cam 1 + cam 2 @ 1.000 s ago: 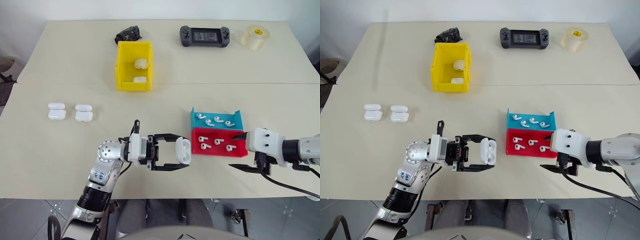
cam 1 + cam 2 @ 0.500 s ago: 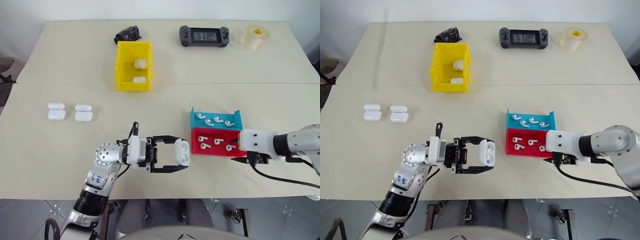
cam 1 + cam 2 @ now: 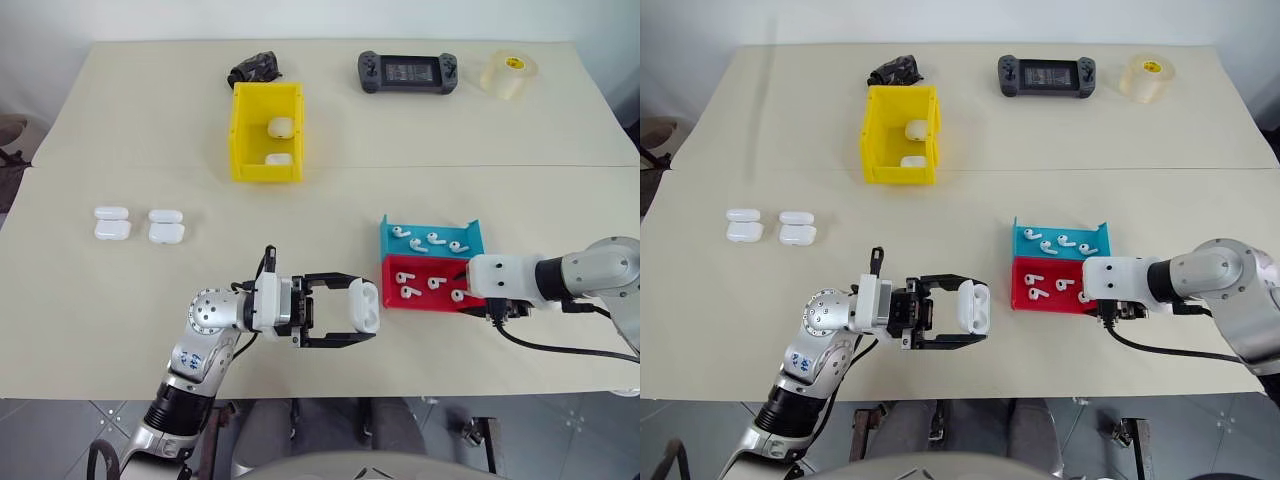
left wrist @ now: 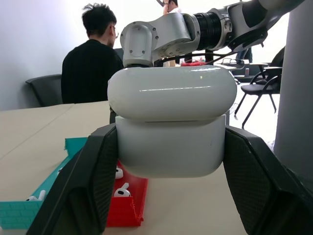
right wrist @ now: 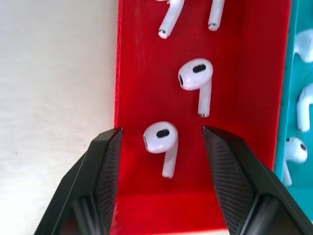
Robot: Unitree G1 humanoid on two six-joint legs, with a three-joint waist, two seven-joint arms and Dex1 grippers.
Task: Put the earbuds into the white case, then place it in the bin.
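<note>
White case (image 3: 366, 305) clamped upright between left gripper (image 3: 350, 310) fingers, low centre of head view, above bare table (image 3: 120, 300). Right gripper (image 5: 161, 142) spread open astride one earbud (image 5: 161, 139) at red tray (image 5: 244, 98) near wall, not touching. Blue tray (image 3: 432, 240) just behind. Yellow bin (image 3: 266, 132) upper left of centre, well apart, open tabletop between.

Far edge — game console (image 3: 410, 72), tape roll (image 3: 511, 75).

An office-like lab: a person (image 4: 93, 63) seated at a long table (image 4: 29, 122), black office chairs (image 4: 259, 88) behind.
</note>
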